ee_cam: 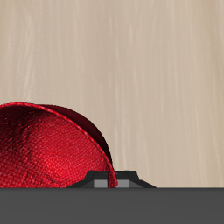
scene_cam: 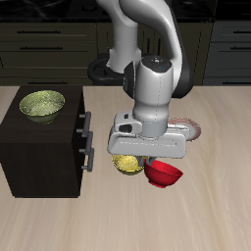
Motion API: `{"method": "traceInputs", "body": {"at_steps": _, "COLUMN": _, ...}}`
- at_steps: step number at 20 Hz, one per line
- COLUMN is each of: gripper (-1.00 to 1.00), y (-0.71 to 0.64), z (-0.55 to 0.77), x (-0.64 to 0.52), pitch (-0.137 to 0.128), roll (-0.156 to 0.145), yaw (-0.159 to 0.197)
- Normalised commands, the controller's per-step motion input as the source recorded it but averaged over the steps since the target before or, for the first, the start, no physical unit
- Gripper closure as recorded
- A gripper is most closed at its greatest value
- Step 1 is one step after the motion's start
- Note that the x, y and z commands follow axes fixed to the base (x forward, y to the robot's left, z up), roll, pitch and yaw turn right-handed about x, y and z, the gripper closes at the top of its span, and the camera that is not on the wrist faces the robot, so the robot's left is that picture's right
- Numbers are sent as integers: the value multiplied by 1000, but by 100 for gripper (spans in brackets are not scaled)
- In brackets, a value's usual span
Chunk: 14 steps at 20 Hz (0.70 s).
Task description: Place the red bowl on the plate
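The red bowl (scene_cam: pixel 165 175) hangs just under my gripper (scene_cam: pixel 155 160), over the table in front of the arm. In the wrist view the red bowl (ee_cam: pixel 48 149) fills one side, and its rim runs into my gripper (ee_cam: pixel 114 180), whose jaws look closed on that rim. The plate (scene_cam: pixel 189 128), whitish with a pinkish-brown rim, lies farther back, mostly hidden behind the arm. The wrist view shows only bare wooden table beyond the bowl.
A yellow patterned bowl (scene_cam: pixel 126 164) sits on the table right beside the red bowl, under the hand. A yellow-green bowl (scene_cam: pixel 42 103) rests on top of a dark cabinet (scene_cam: pixel 39 157) with drawer handles facing the arm.
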Motion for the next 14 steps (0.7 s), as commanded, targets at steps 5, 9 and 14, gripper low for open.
{"method": "traceInputs", "body": {"at_steps": 5, "gripper": 100, "y": 9, "z": 279, "x": -91, "pitch": -34, "roll": 21, "yaw": 18}}
{"method": "traceInputs", "body": {"at_steps": 9, "gripper": 100, "y": -22, "z": 221, "x": -73, "pitch": -20, "roll": 7, "yaw": 3}}
{"method": "traceInputs", "body": {"at_steps": 14, "gripper": 100, "y": -49, "z": 275, "x": -120, "pitch": -31, "roll": 5, "yaw": 2}}
